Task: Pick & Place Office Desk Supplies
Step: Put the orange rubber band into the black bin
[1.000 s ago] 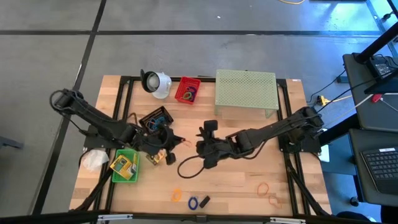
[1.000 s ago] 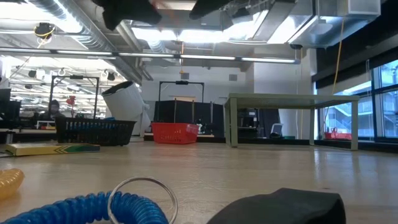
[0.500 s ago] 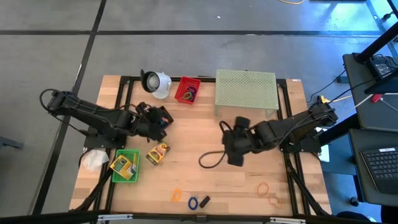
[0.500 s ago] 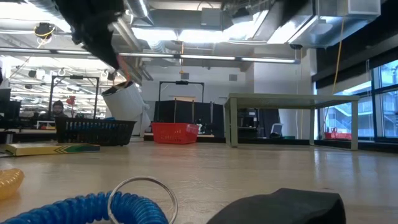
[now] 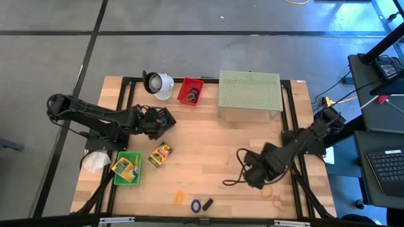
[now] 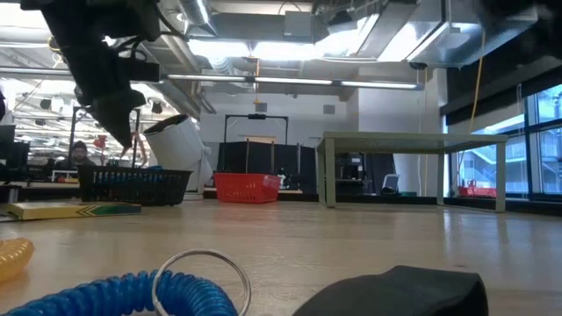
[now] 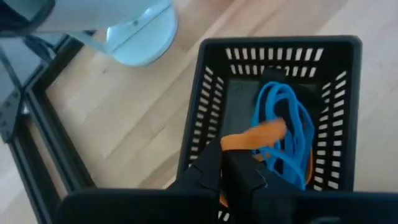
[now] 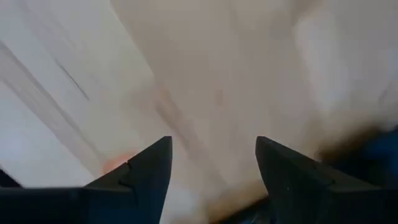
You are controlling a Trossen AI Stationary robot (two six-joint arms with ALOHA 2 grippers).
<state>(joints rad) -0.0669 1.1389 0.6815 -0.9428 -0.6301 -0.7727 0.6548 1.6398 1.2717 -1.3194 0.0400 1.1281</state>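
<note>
My left gripper (image 7: 227,163) is shut on an orange rubber band (image 7: 258,134) and hovers over the black basket (image 7: 273,43), which stands at the table's left (image 5: 165,116). A blue rubber-band loop (image 7: 283,118) lies inside that basket. My right gripper (image 5: 254,174) points down over the table's near right part, open with nothing between its fingers (image 8: 211,180). Two orange rubber bands (image 5: 271,192) lie on the wood just beside it. A yellow-green crayon box (image 5: 160,155) lies flat on the table. My left gripper pinches the orange rubber band at one end (image 7: 231,143) between its two fingertips. The fingers slant down from the table's left side. The rest of the band reaches out past the tips, inside the basket's rim and above the blue loop; whether it rests on that loop I cannot tell.
A green basket (image 5: 134,178) with another crayon box stands near left. A red basket (image 5: 190,92), a white cup-shaped object (image 5: 158,84) and a pale green mesh stand (image 5: 249,93) line the far side. An orange loop, a blue coil (image 5: 196,205) and a black clip lie near the front edge.
My left gripper has gone from beside the crayon box toward the table's far left, over the black basket, and has tipped downward, staying shut. My right gripper has swung from the table's middle toward the near right corner and has turned to point down.
</note>
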